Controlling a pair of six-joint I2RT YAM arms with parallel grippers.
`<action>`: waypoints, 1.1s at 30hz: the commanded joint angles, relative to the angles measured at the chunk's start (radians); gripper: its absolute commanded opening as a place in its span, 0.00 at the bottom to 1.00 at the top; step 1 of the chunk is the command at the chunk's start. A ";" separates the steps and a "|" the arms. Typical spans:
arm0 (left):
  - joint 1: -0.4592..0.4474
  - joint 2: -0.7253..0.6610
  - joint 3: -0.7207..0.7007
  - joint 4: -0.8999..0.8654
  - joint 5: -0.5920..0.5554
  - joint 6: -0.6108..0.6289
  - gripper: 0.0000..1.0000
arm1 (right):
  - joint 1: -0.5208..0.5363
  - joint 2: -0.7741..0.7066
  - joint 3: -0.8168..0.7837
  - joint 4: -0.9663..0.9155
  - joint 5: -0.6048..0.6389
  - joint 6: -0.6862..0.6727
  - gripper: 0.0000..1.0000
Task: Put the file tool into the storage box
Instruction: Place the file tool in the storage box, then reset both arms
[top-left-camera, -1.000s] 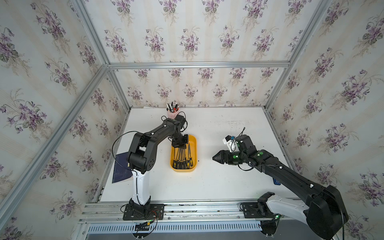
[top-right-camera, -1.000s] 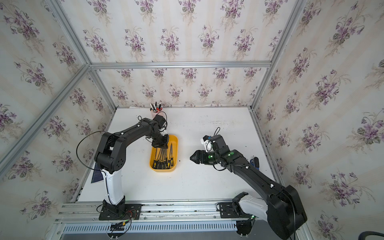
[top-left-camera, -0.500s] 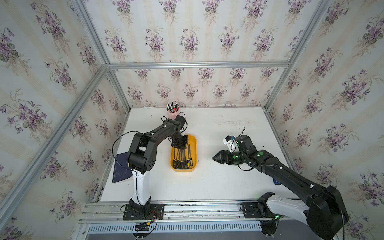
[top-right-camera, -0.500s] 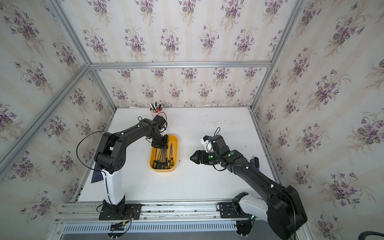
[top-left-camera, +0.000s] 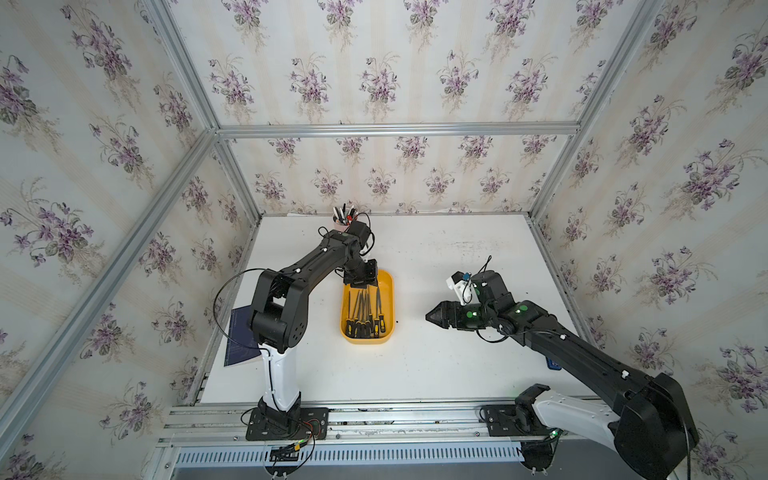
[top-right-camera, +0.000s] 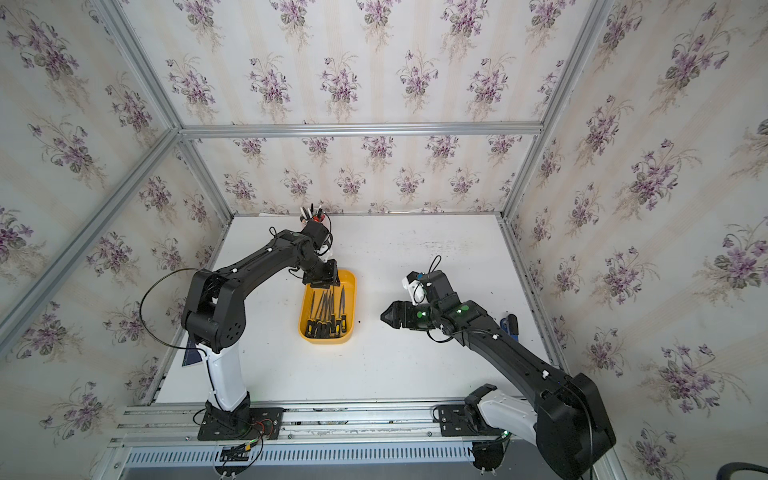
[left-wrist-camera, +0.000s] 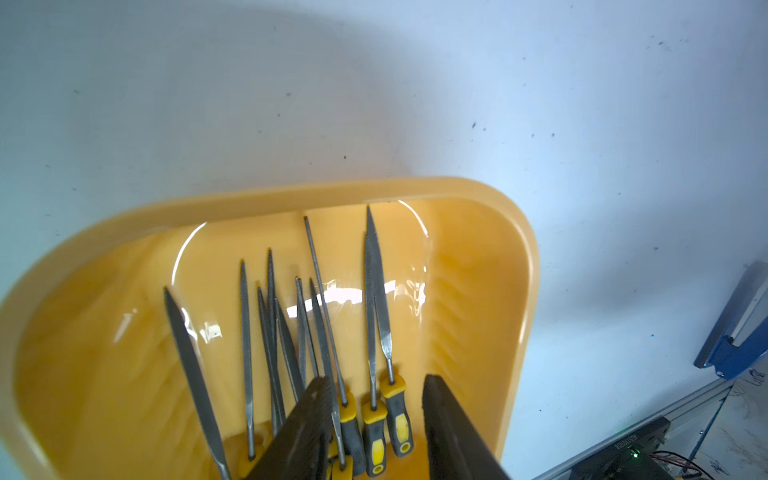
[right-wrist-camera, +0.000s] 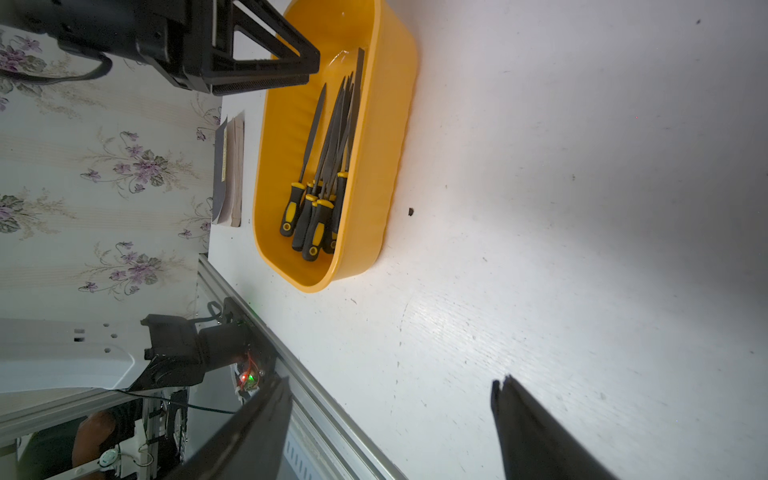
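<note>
My left claw (left-wrist-camera: 378, 380), partly open and empty above the storage box (left-wrist-camera: 291, 195), may snag a file tool (left-wrist-camera: 375, 291) on retraction.

Bright light; glare streaks inside the storage box (left-wrist-camera: 291, 195), soft shadows around.

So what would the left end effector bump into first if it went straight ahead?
Probably the files lying in the storage box: the left end effector points down at their yellow-black handles, though the gap is hard to judge.
</note>
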 joint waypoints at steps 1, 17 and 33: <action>0.000 -0.032 0.040 -0.038 0.004 -0.003 0.49 | 0.000 -0.007 0.001 0.010 0.021 0.002 0.81; 0.202 -0.444 0.193 0.007 0.045 0.106 0.99 | -0.136 -0.219 0.050 0.015 0.731 -0.008 0.95; 0.431 -0.977 -0.864 0.798 -0.493 0.439 0.99 | -0.259 -0.026 -0.351 0.889 1.058 -0.391 1.00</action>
